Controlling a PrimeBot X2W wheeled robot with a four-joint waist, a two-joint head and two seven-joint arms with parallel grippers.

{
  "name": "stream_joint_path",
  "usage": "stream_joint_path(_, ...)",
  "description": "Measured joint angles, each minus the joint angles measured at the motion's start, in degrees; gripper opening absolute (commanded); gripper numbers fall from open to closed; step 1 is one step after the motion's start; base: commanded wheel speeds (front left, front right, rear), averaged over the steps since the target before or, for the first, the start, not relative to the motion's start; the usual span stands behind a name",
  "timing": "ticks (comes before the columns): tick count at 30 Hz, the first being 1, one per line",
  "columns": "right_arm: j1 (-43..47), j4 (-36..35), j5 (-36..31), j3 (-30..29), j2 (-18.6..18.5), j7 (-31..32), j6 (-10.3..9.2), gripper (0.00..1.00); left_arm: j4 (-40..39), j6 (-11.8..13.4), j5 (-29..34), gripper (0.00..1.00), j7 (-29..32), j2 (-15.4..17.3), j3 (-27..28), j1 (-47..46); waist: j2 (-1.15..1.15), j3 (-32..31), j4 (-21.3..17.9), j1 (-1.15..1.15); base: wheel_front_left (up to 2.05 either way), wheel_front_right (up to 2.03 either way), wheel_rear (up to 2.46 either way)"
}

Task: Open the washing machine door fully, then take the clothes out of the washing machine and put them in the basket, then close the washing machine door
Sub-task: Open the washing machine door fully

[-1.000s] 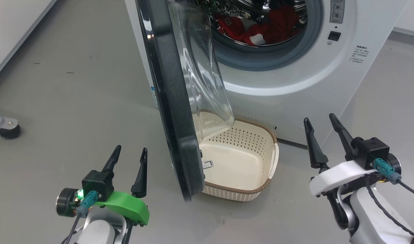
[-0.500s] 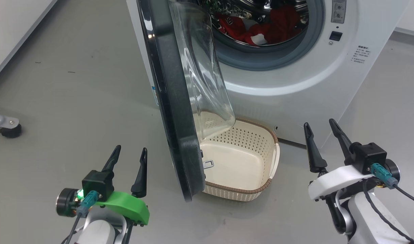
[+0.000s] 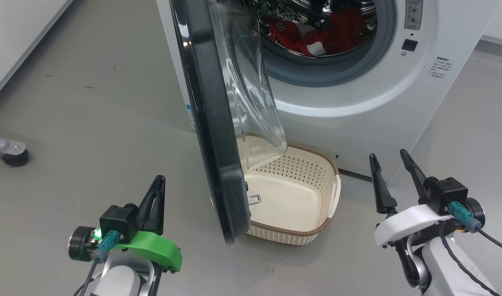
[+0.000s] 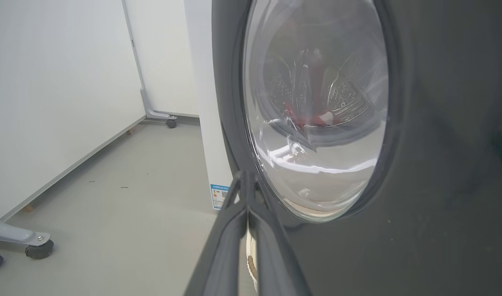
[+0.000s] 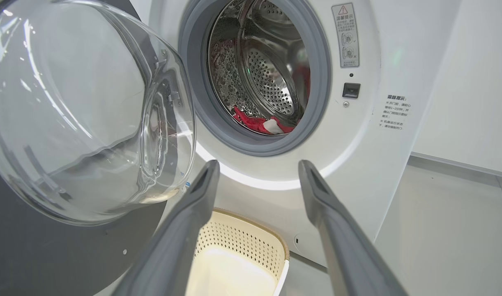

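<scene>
head view, looking down on a grey floor [image 3: 90, 102]. the washing machine [image 3: 358, 107], a white front-loader, fills the area from 12 to 2 o'clock. the washing machine door [image 3: 214, 135] stands partly open and is seen almost edge-on. its black rim runs from 12 o'clock down through the centre to about 6 o'clock, and its clear glass bowl bulges toward the drum side. the clothes [image 3: 316, 35], red with white patches, lie at the bottom of the drum at about 1 o'clock. the basket [image 3: 312, 230] sits on the floor just in front of the machine, a little toward 5 o'clock from centre. its left side is hidden behind the door's lower edge, and its cream bottom is in plain sight.

the left gripper [image 3: 160, 179], at 7 o'clock, has its claw clenched, the two dark fingers pressed together on nothing. it sits to the left of the door's lower edge, apart from it. in the left wrist view the closed fingers [image 4: 230, 246] point at the door's outer face, and red cloth shows through the glass.

the right gripper [image 3: 387, 154], at 4 o'clock, has its claw released, the fingers spread with nothing between them. it sits to the right of the basket, near the machine's lower front. in the right wrist view the drum opening sits at 12 o'clock and the basket rim at 6 o'clock.

a caster foot [image 3: 13, 157] rests on the floor at 9 o'clock.
</scene>
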Motion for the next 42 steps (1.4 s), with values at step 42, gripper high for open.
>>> stream_joint_path(42,1.88,1.41,-4.2,-4.43,4.34,0.0,3.52,1.0,-32.25,-9.29,1.44,0.0,8.24,0.92,-18.09,-1.04,0.0,-1.85,-1.06,0.0,0.0,0.0,0.0)
